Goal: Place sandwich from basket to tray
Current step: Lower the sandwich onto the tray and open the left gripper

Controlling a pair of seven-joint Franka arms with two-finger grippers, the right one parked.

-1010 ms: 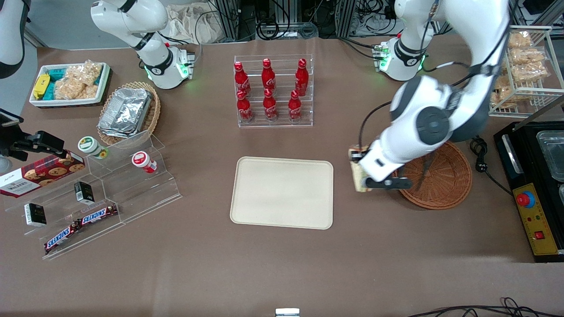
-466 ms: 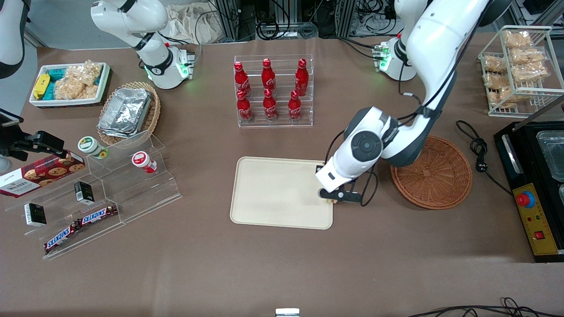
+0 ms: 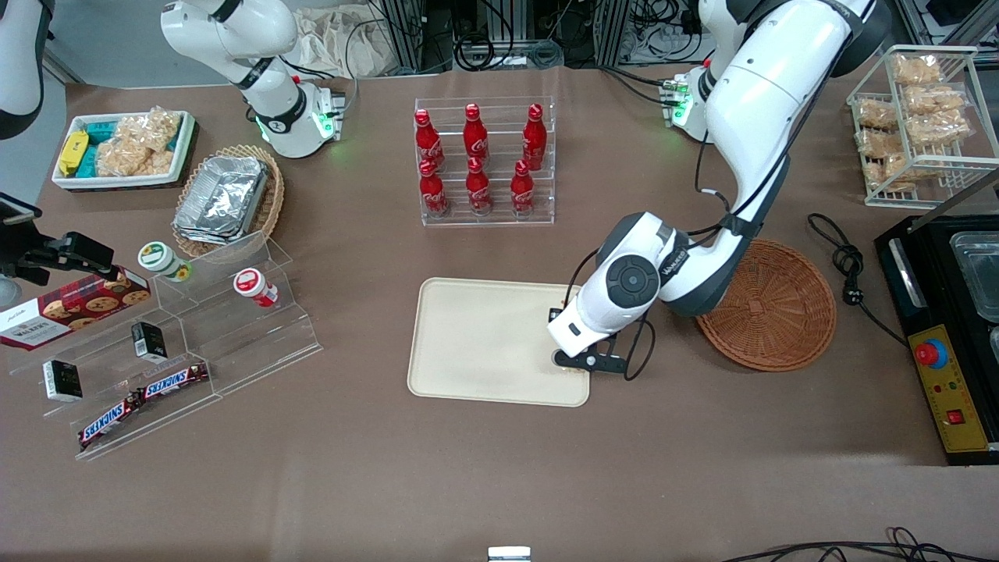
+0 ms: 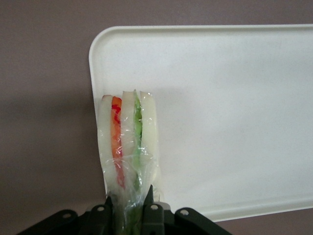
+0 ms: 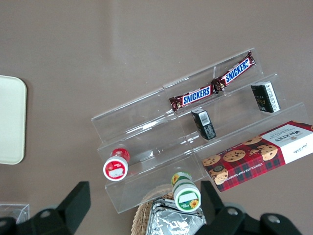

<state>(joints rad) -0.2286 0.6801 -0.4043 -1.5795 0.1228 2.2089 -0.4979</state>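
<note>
Black fingers of the claw (image 4: 128,208) pinch the plastic-wrapped sandwich (image 4: 128,134) by its end — it hangs over the tray's (image 3: 484,336) corner nearest the basket (image 3: 769,308). That tray lies mid-counter, the basket beside it toward the working arm's end, nothing in it.

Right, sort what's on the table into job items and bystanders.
Job: sandwich, held in the gripper over the tray; wicker basket, now vacant.

Bystanders: cola bottles, Snickers bars, cookie box, foil containers, snack rack.
</note>
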